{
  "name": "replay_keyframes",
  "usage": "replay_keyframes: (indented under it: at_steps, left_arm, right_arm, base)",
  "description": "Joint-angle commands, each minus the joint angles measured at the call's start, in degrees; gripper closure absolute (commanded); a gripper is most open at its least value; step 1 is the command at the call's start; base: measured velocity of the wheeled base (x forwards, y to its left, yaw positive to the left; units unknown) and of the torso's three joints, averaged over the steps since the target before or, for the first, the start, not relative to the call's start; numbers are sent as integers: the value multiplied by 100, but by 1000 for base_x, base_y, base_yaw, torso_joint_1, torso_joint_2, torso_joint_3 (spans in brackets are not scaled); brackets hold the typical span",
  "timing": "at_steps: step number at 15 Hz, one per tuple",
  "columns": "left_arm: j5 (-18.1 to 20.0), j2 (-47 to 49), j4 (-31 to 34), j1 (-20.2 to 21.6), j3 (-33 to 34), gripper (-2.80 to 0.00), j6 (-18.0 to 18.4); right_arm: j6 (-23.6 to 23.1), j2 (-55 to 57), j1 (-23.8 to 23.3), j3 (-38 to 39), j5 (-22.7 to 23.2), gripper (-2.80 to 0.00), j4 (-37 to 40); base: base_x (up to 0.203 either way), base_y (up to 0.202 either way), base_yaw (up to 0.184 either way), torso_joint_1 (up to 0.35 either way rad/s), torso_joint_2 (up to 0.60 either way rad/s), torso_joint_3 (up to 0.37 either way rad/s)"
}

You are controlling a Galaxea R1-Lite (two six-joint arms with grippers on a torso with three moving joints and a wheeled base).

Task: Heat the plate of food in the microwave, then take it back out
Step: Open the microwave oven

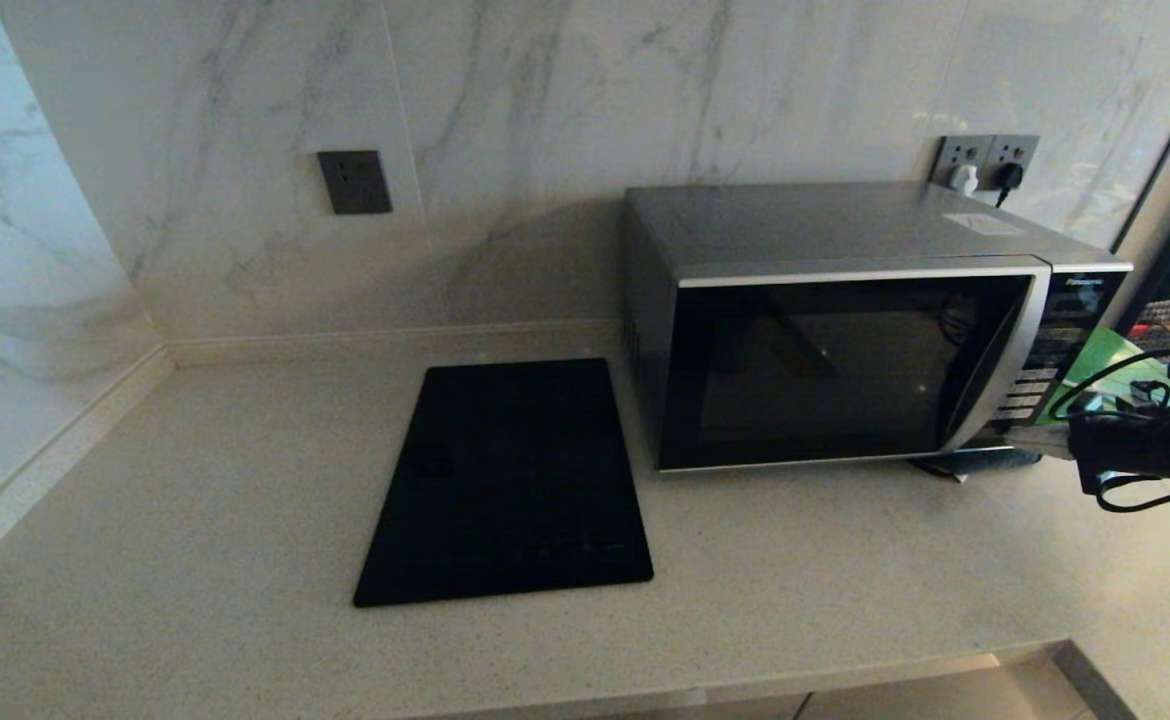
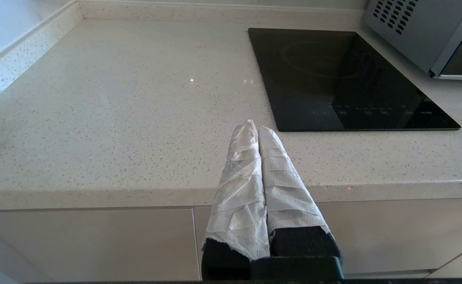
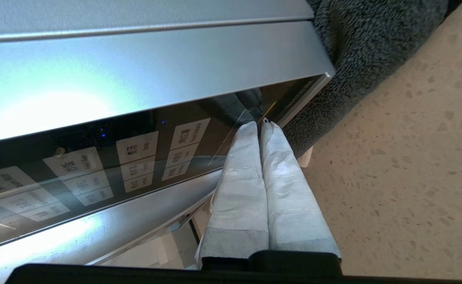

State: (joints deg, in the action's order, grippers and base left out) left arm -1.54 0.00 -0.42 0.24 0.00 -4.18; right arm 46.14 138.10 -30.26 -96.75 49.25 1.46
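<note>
The left gripper (image 2: 258, 128), two fingers wrapped in white tape and pressed together with nothing between them, hangs in front of the pale speckled stone countertop (image 2: 116, 118), about level with its front edge. Just beyond it lies the flat black rectangular glass cooktop (image 1: 505, 485), resting on the counter.

Farther back and to the right stands the large boxy black and silver microwave (image 1: 845, 330), its dark glass door closed. Whether the plate of food is inside cannot be told; it shows in no view.

The right gripper (image 3: 259, 125), fingers likewise taped and clenched together on nothing, has its tips at the lower end of the microwave's black button panel (image 3: 136, 157), beside the curved silver handle (image 1: 1000, 370). A dark grey fuzzy cloth (image 3: 373, 43) lies under the microwave's corner. Behind, grey wall sockets (image 1: 985, 160) sit on the marble backsplash.
</note>
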Motion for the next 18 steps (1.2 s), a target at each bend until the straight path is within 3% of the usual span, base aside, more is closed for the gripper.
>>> replay_keyframes:
  at_steps: [1,6,12,15,18]
  left_arm:
    - [-4,9,-2,2,0,0,-4]
    - [-4,9,-2,2,0,0,-4]
    - [-4,9,-2,2,0,0,-4]
    - [-4,9,-2,2,0,0,-4]
    - [-4,9,-2,2,0,0,-4]
  right_arm:
    - [26,-64,11,47,32,0,-5]
    - [1,-313,2,483,31,0,-5]
    - [-353,-2153,-692,1768,-123,0,69]
    - [-750,-3661,-860,2376,-863,0,618]
    - [-1529,-5356,-847,2803,-1869,0,1736]
  base:
    - [0,0,0,0,0,0]
    - [0,0,0,0,0,0]
    - [0,0,0,0,0,0]
    - [0,0,0,0,0,0]
    - [0,0,0,0,0,0]
